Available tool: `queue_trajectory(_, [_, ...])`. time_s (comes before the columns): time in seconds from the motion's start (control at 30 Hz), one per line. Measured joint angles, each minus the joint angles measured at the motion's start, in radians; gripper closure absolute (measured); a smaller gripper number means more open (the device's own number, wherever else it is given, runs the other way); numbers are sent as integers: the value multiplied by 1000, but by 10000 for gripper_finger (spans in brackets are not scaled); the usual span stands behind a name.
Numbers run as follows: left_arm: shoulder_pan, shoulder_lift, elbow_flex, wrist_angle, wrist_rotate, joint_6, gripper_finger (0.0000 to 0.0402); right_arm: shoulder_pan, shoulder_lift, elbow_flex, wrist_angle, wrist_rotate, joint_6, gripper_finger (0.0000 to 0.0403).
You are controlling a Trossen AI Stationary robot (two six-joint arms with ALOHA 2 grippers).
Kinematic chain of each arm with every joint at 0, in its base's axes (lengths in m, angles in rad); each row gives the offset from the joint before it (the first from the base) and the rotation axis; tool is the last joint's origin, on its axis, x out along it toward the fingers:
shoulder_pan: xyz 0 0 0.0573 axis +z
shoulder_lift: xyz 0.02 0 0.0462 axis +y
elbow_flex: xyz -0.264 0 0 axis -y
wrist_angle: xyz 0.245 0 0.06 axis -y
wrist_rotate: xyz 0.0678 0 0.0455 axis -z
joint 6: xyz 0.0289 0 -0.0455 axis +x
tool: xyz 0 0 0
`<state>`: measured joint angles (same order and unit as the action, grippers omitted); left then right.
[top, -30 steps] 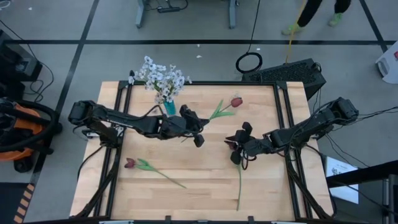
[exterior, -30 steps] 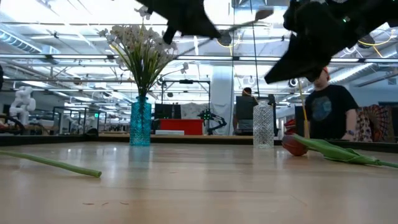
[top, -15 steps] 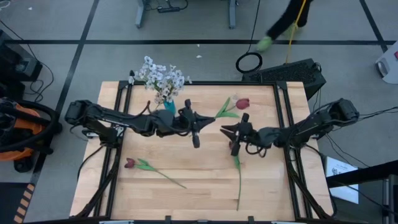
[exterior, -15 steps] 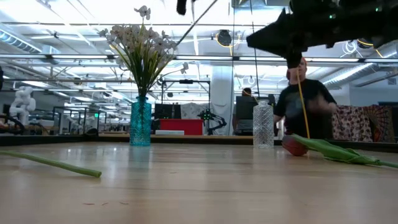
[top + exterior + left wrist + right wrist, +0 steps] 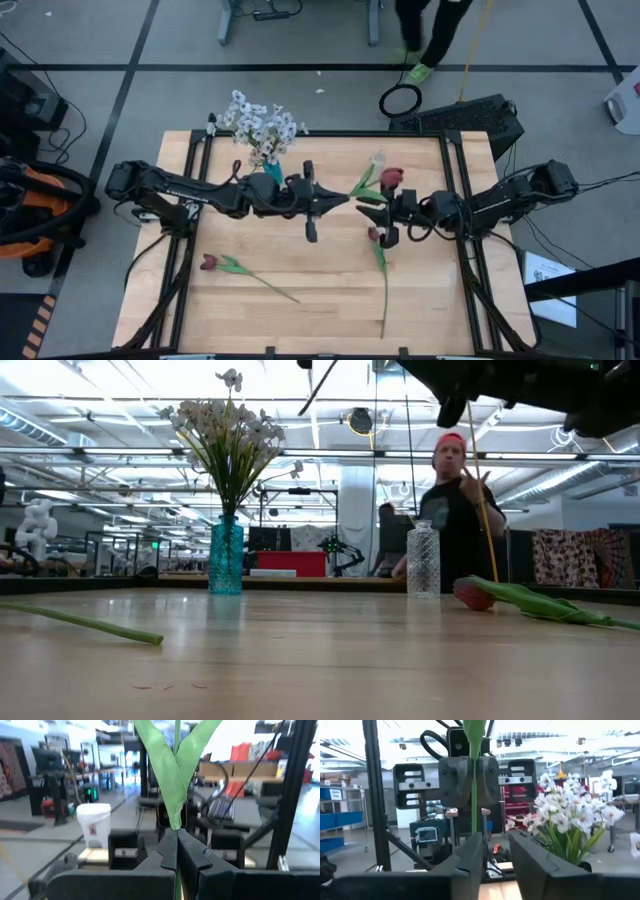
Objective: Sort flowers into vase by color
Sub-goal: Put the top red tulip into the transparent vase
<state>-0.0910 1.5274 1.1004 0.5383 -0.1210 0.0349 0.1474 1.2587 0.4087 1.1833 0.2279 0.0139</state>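
My left gripper is shut on a dark red tulip, whose leaves rise above the fingers. My right gripper faces it from the table's right, open with nothing in the gap; the held stem's lower part runs down just before one of its fingers. A second tulip lies flat on the table under the right arm. A third lies at the near left. White flowers stand in a blue vase. A clear vase stands at the far edge. My left gripper pinches the tulip's thin stem between its two fingers, just below where the leaves branch off. The fingers come in about level from the table's left and lie across the stem. The tulip is lifted clear of the table, near upright, bud end up.
A person moves about beyond the table's far edge. Black frame rails run along the table's left and right sides. Bare wood shows in the near middle.
My left gripper has tipped up from slanting down to about level and risen, bringing its tulip from a low slant to near upright. My right gripper has tipped up too, risen off the tulip on the table and gone toward the held stem. The person has walked along behind the table.
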Motion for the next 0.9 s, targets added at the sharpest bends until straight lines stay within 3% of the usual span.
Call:
queue_trajectory(0.43, [10,76,0,166,95,-3,400,-2,-2,18,-64,-68,0,167])
queue_trajectory(0.67, [18,142,0,264,124,-9,400,-2,-8,18,-67,-72,10,140])
queue_trajectory(0.9, [14,157,-1,248,145,-29,400,0,-13,18,-96,-73,37,138])
